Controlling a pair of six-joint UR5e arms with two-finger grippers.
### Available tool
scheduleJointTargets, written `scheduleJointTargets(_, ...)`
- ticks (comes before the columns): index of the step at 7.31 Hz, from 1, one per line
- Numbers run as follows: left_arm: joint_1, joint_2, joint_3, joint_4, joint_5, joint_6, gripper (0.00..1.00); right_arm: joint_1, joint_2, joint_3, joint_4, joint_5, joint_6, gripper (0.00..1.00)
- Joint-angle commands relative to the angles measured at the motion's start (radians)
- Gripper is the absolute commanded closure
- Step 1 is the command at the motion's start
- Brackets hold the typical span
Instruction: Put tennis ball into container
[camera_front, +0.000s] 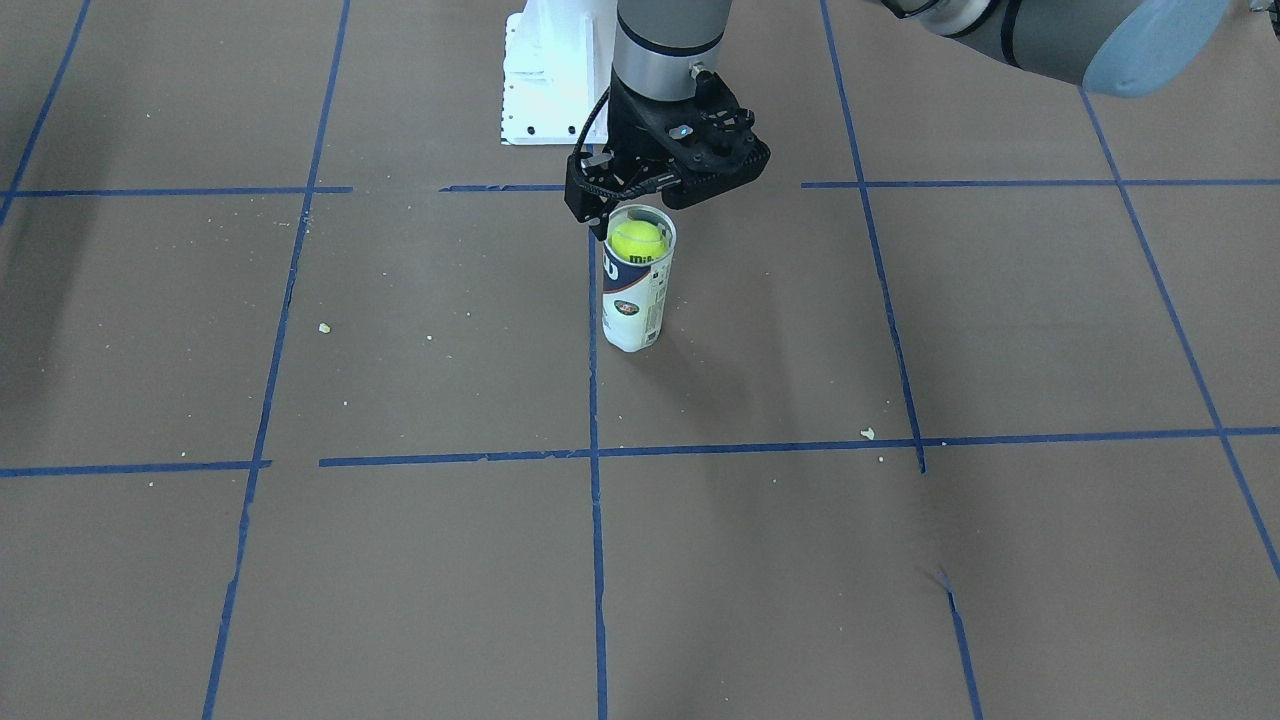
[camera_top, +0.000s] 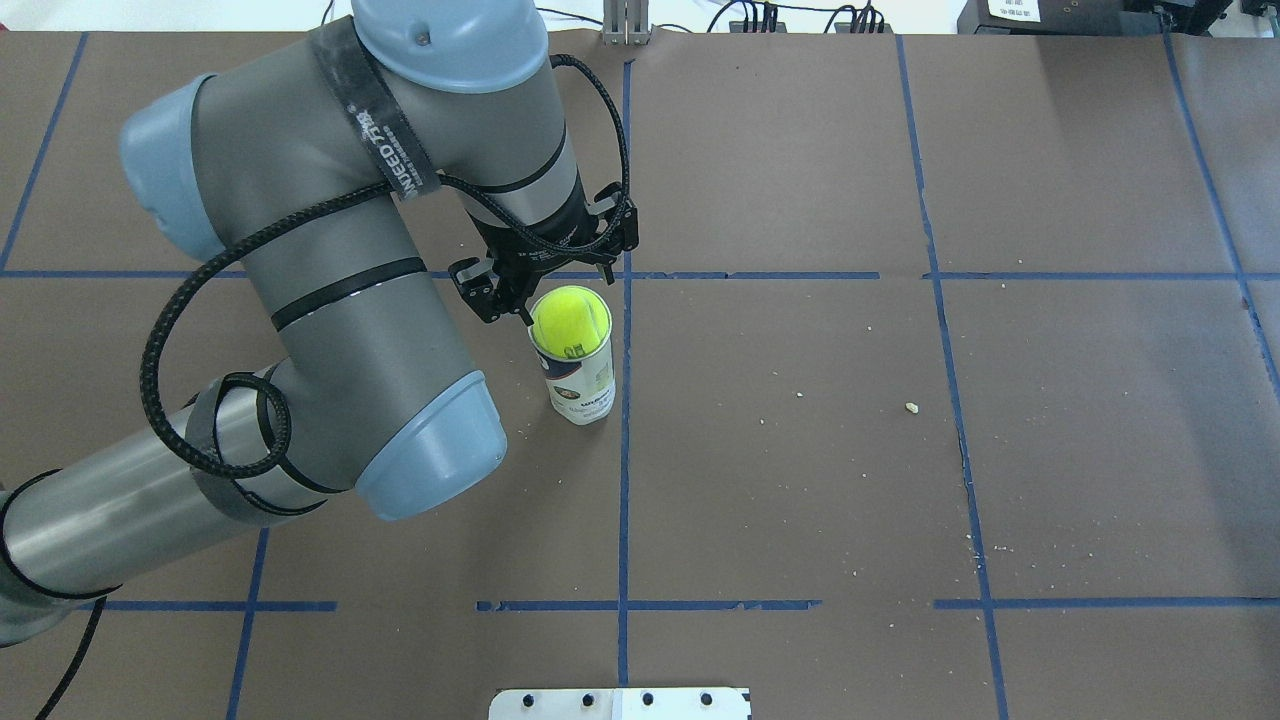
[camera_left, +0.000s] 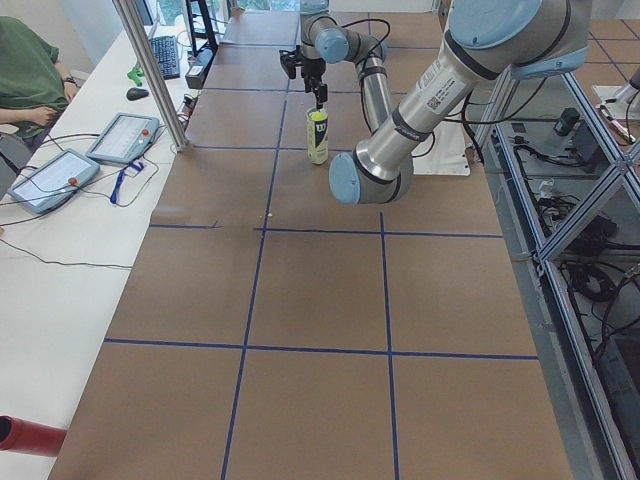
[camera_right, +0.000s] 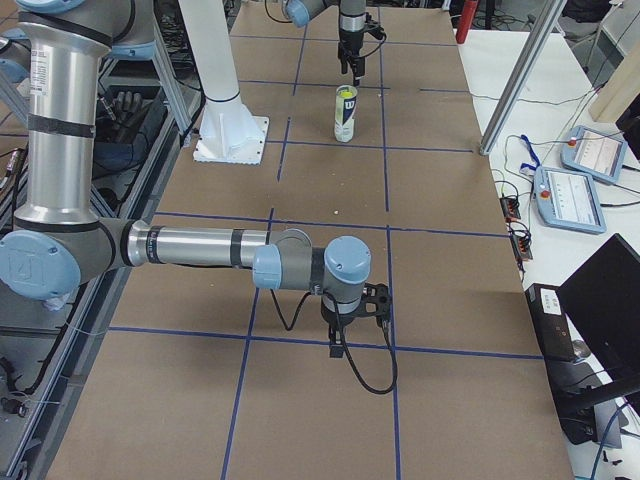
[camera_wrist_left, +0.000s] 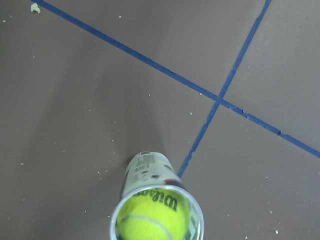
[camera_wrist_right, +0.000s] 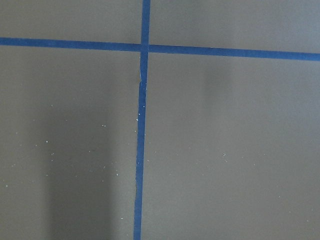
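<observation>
Yellow-green ball (camera_front: 638, 240) sits in the mouth of the can (camera_front: 632, 305) — left claw (camera_front: 615, 212) spread just above — clipping the rim could topple it.

We see bright, even light from above, which gives soft, pale shadows on the table (camera_front: 1000, 330) beside the can (camera_front: 633, 300), and the ball (camera_wrist_left: 152, 220) looks slightly blurred in the left wrist view.

The yellow-green tennis ball (camera_front: 638, 240) sits in the open top of the clear tennis-ball can (camera_front: 632, 305). The can stands upright, just beside a blue tape line (camera_front: 593, 400).
</observation>
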Motion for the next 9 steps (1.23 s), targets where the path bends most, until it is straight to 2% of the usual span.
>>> scheduleJointTargets(1, 0.002, 0.011, -0.016, -0.002, 0.003, 0.017, 0.00, 0.000, 0.000, 0.000, 0.000, 0.000, 0.000, 0.00)
scheduleJointTargets(3, -0.007, 0.148, -0.150, -0.007, 0.001, 0.194, 0.00, 0.000, 0.000, 0.000, 0.000, 0.000, 0.000, 0.00)
scheduleJointTargets(4, -0.023, 0.202, -0.171, -0.028, 0.000, 0.306, 0.00, 0.000, 0.001, 0.000, 0.000, 0.000, 0.000, 0.00)
scheduleJointTargets(6, -0.169, 0.298, -0.177, -0.082, -0.014, 0.558, 0.00, 0.000, 0.000, 0.000, 0.000, 0.000, 0.000, 0.00)
scheduleJointTargets(9, -0.418, 0.540, -0.163, -0.191, -0.165, 1.022, 0.00, 0.000, 0.000, 0.000, 0.000, 0.000, 0.000, 0.00)
